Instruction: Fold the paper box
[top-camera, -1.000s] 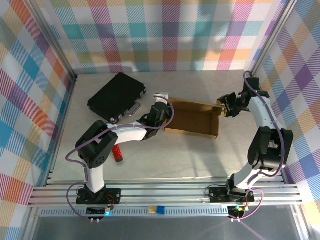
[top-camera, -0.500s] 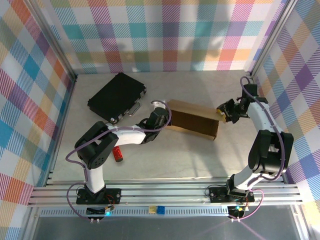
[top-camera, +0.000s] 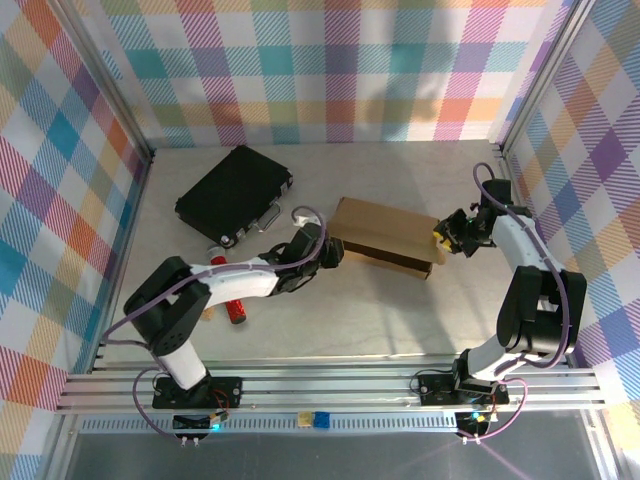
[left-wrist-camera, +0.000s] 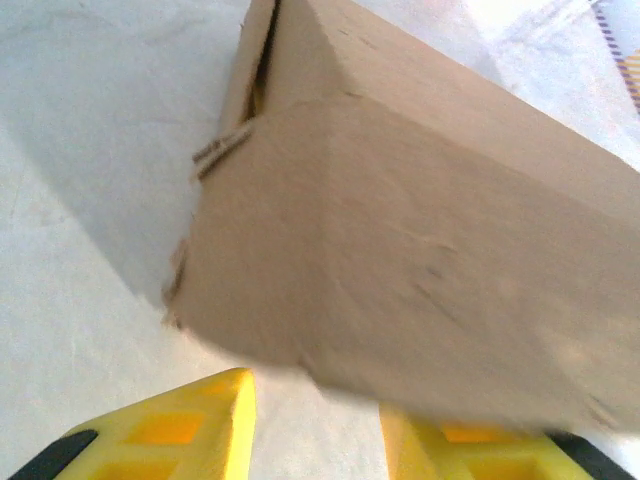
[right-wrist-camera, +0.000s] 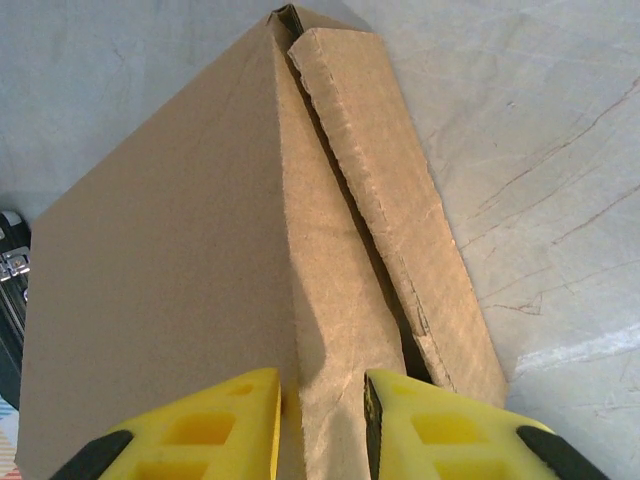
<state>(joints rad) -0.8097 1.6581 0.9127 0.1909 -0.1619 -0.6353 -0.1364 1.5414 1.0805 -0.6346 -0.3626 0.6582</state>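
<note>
right wrist: paper box (right-wrist-camera: 160, 250) between jaws

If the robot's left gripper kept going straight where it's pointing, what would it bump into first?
The paper box. Its brown cardboard end sits right in front of the left gripper, probably very close.

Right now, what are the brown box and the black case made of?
The paper box looks like matte brown cardboard: its cut edges are rough and fibrous. The black case has a dull shell, maybe plastic or fabric, too small to tell; its handle glints like metal.
</note>
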